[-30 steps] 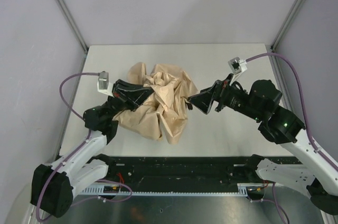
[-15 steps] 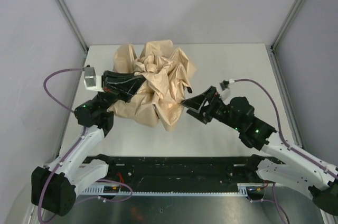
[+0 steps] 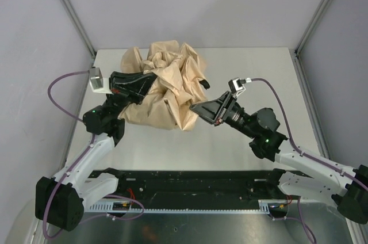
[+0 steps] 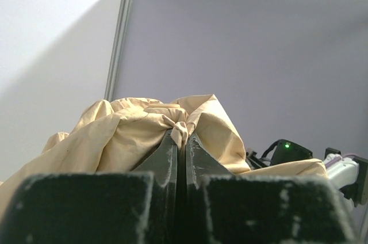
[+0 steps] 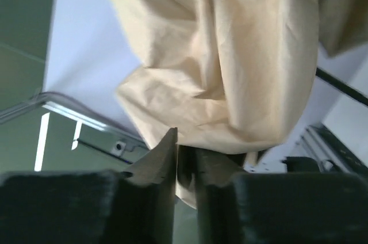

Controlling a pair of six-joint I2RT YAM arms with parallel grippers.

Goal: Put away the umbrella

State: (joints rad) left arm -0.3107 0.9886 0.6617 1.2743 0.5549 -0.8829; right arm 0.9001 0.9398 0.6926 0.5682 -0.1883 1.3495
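Pale table [image 3: 247,65] (beige umbrella [image 3: 169,91] above)

Cannot see left gripper [image 3: 148,81] tips, buried in umbrella [image 3: 172,86] folds, upper centre of top view. Cannot follow fabric past right wrist view's upper edge.

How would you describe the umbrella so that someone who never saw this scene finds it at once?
Look at the white table in front of the two arms. At its far middle, the crumpled heap of pale beige fabric is the umbrella, pinched by the left gripper with the right gripper closing at its edge. Nothing else there is soft or tan.
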